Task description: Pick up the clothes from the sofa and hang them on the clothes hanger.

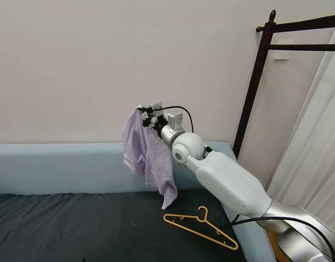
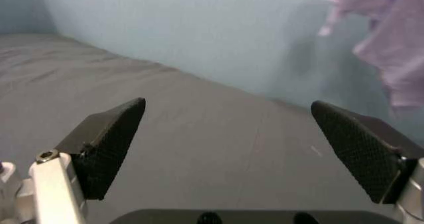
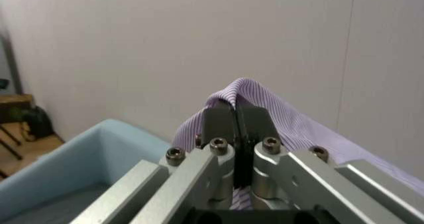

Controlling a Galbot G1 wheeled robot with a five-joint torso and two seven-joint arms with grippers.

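Note:
My right gripper (image 1: pixel 141 113) is raised above the sofa's backrest and shut on a lilac striped shirt (image 1: pixel 148 155). The shirt hangs down from it in front of the wall, its lowest corner just above the seat. In the right wrist view the two fingers (image 3: pixel 219 124) pinch a fold of the shirt (image 3: pixel 265 100). An orange plastic hanger (image 1: pixel 200 225) lies flat on the dark seat below the right arm. My left gripper (image 2: pixel 229 144) is open over the seat, nothing between its pads, with the shirt (image 2: pixel 390 45) hanging farther off.
The sofa has a dark seat cushion (image 1: pixel 75 226) and a pale blue backrest (image 1: pixel 58 166). A dark wooden clothes rack (image 1: pixel 260 71) stands to the right of the sofa, its top bar high up. A white curtain (image 1: pixel 317 153) hangs at the far right.

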